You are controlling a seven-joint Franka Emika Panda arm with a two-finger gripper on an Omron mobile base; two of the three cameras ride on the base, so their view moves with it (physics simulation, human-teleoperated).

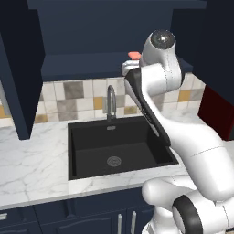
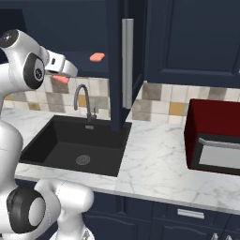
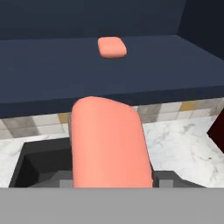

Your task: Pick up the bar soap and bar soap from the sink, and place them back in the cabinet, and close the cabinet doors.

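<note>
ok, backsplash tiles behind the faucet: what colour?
Backsplash tiles: mixed white, grey, tan and ochre squares; clearest in left base view.

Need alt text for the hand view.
A pink bar soap fills the foreground, held in the gripper. Beyond it, a second bar soap lies on the navy cabinet shelf, above the sink.

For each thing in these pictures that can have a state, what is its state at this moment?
First bar soap: lying flat on the cabinet shelf.
Second bar soap: held in the gripper, raised in front of the shelf.
Gripper: jaws shut on the second bar soap.
Cabinet doors: open.
Sink: no soap in it.
Faucet: no water running.
</note>
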